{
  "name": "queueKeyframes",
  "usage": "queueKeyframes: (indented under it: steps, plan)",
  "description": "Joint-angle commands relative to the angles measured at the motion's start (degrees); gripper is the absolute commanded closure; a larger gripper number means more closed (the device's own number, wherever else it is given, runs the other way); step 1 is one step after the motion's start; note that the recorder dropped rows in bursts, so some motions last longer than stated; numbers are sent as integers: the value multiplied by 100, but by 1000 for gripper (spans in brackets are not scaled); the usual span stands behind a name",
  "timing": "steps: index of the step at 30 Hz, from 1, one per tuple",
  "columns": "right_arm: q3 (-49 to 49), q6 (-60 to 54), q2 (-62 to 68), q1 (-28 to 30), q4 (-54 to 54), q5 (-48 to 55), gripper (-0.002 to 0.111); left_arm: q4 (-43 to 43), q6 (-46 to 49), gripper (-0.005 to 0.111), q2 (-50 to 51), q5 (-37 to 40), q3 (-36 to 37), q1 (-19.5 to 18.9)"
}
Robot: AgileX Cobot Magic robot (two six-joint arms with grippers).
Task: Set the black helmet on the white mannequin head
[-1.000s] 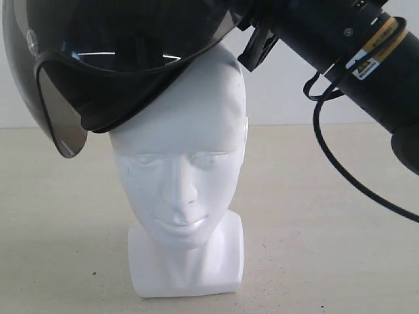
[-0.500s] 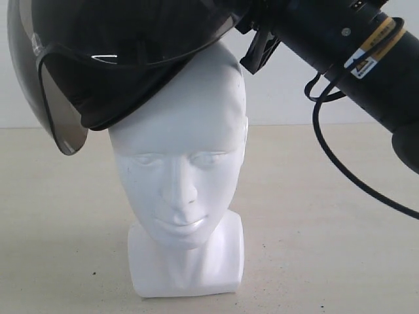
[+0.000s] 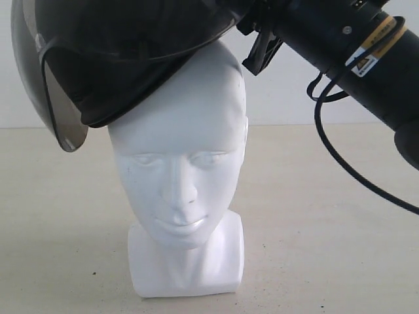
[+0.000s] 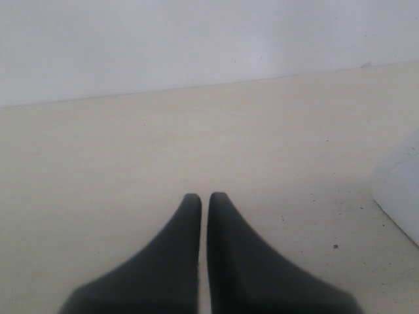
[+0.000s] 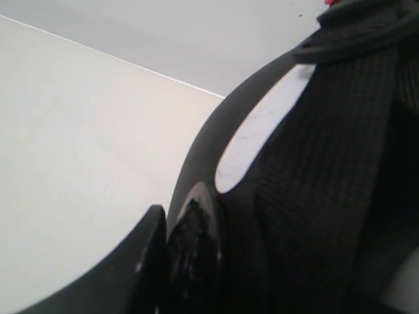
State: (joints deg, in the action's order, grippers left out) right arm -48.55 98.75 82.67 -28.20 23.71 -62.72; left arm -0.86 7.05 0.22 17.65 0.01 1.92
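Observation:
The white mannequin head [image 3: 183,176] stands upright on the table, face toward the exterior camera. The black helmet [image 3: 124,59] hangs tilted over its crown, the smoky visor [image 3: 59,121] drooping at the left, the lining touching the head's top on that side. My right gripper [image 3: 252,33] reaches in from the upper right and is shut on the helmet's rim [image 5: 196,163]; in the right wrist view the gripper [image 5: 171,226] pinches the shell beside the padded lining [image 5: 327,170]. My left gripper [image 4: 204,196] hovers low over the table, shut and empty, with the mannequin's base [image 4: 399,190] beside it.
The beige tabletop [image 3: 327,248] spreads around the mannequin, with a white wall behind. A black cable [image 3: 340,163] loops down from the right arm [image 3: 353,52].
The helmet has shifted slightly rightward and its visor and lower rim have risen a little, baring slightly more of the forehead. The left gripper shows no change.

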Motion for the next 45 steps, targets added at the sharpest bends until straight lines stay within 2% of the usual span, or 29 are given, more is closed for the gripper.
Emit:
queueKeyframes:
  steps: [1, 15, 45]
  plan:
    - [-11, -580, -77, 195, -2, 614, 108, 19, 10, 102, -22, -1, -1, -5]
    - [-11, -287, -77, 195, 437, 793, 108, 19, 10, 102, -22, -1, -1, -5]
    - [-11, -190, -77, 195, 560, 1070, 108, 19, 10, 102, -22, -1, -1, -5]
